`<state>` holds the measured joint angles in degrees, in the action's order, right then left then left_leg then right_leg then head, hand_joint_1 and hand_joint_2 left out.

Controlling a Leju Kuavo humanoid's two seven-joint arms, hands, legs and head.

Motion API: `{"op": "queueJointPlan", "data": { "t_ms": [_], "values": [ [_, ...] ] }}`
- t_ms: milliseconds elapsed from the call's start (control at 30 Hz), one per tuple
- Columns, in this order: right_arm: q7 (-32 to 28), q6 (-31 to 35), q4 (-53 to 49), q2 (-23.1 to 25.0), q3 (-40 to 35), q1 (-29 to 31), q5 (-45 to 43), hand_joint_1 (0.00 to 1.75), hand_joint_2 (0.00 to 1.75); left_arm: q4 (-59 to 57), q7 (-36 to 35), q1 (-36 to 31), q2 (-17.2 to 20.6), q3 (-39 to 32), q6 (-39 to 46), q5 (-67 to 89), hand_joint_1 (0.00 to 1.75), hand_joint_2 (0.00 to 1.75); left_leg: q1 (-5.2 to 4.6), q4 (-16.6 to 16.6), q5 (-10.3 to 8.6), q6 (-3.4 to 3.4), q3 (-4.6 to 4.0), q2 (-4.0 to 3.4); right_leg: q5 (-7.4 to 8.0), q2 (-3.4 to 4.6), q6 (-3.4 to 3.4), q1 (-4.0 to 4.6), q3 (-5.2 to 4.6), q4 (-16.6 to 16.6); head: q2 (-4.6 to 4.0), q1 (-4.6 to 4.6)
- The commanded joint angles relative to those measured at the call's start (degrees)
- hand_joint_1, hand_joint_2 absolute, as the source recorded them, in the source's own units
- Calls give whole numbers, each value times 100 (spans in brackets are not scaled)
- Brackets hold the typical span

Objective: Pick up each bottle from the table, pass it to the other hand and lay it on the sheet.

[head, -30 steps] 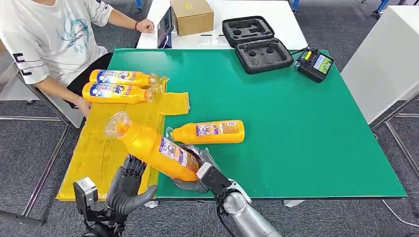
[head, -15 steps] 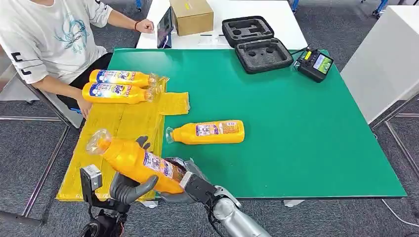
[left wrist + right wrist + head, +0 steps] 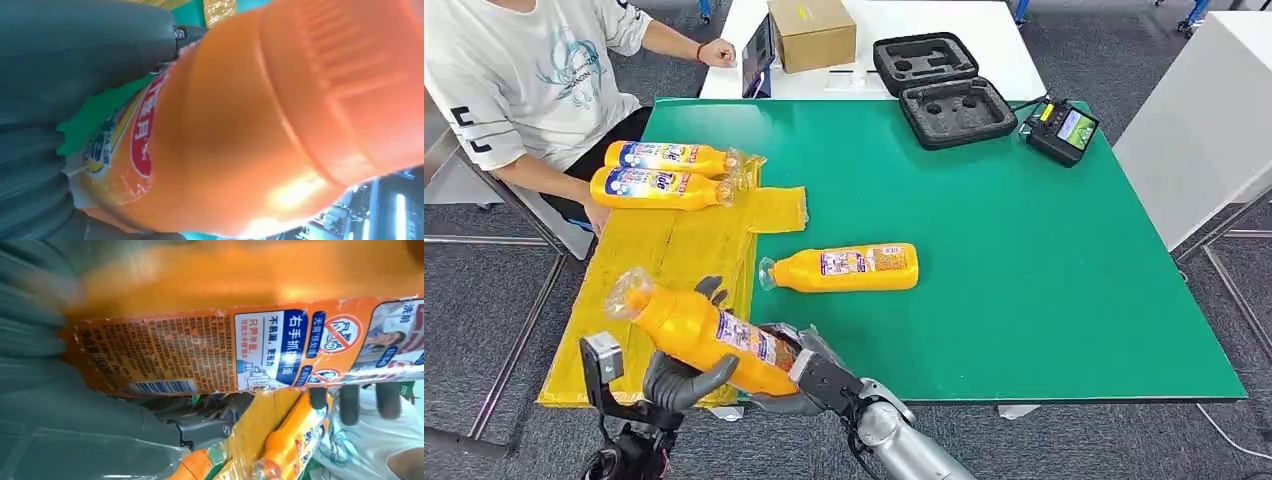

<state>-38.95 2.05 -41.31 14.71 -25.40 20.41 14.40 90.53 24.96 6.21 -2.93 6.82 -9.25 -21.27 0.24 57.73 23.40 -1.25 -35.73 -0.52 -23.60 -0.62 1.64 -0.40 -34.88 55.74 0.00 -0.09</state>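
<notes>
Green matting covers the table (image 3: 1024, 250), and over its near edge we've got the orange plastic detergent bottle (image 3: 704, 330) tilted, both hands on it: our left hand (image 3: 686, 378) wrapped under the middle, our right hand (image 3: 809, 375) apparently clamped round the base, above the yellow sheet (image 3: 659, 270).

Ahead of my left hand (image 3: 686, 378) the yellow sheet (image 3: 629, 300) lies bare up to two bottles (image 3: 664, 173) at its far end w/ a person's hand (image 3: 596, 216) just beside them. Ahead-right of my right hand (image 3: 796, 372), a lone bottle (image 3: 844, 268) on green mat (image 3: 1024, 250); beyond it, open.
</notes>
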Motion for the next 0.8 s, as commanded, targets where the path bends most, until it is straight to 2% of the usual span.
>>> {"op": "queueJointPlan", "data": {
  "t_ms": [33,400,467,533,567,600,633,667,700,800],
  "values": [
    [62,-22,360,-170,-176,241,35,175,175,141,112,-29,6,-149,17,-51,175,175,4,-4,12,5,29,8,-12,0,-4,3,30,-4,0,0],
    [33,65,365,-146,-173,252,50,175,175,85,192,-158,13,-145,21,-27,175,175,2,-3,8,5,23,12,-10,-5,-4,1,25,-2,0,-2],
    [39,117,315,-138,-187,251,92,164,175,88,212,-147,39,-122,68,-3,175,175,3,-3,3,3,12,10,-5,-6,-3,2,14,-4,0,0],
    [44,123,306,-132,-176,263,87,164,175,100,218,-131,41,-116,75,6,175,175,2,-4,4,4,15,10,-6,-5,-3,2,17,-4,0,0],
    [51,134,304,-127,-161,267,78,124,175,124,225,-113,42,-116,85,16,175,175,4,-4,11,7,32,12,-13,-4,-5,3,34,-4,0,0],
    [42,213,284,-120,-125,269,73,28,175,178,259,-80,49,-99,151,124,175,175,4,-4,8,5,23,10,-9,-3,-4,3,25,-4,0,-2],
    [36,274,264,-105,-83,266,44,0,175,212,280,-53,36,-109,208,172,175,175,3,-3,6,4,16,9,-7,-3,-3,2,18,-4,0,0],
    [26,308,230,-97,-52,263,19,0,175,242,289,-30,27,-125,244,200,175,175,4,-3,11,6,29,13,-13,-4,-4,3,31,-3,0,0],
    [0,354,172,-102,-41,250,16,0,0,262,293,-20,16,-151,293,221,175,175,3,-2,8,5,21,9,-10,-3,-3,2,23,-3,0,0],
    [-92,461,-194,-121,48,161,-107,0,0,372,382,28,-35,-279,543,429,175,175,2,-2,10,4,23,8,-11,-1,-3,1,24,-2,0,2]
  ]
}}
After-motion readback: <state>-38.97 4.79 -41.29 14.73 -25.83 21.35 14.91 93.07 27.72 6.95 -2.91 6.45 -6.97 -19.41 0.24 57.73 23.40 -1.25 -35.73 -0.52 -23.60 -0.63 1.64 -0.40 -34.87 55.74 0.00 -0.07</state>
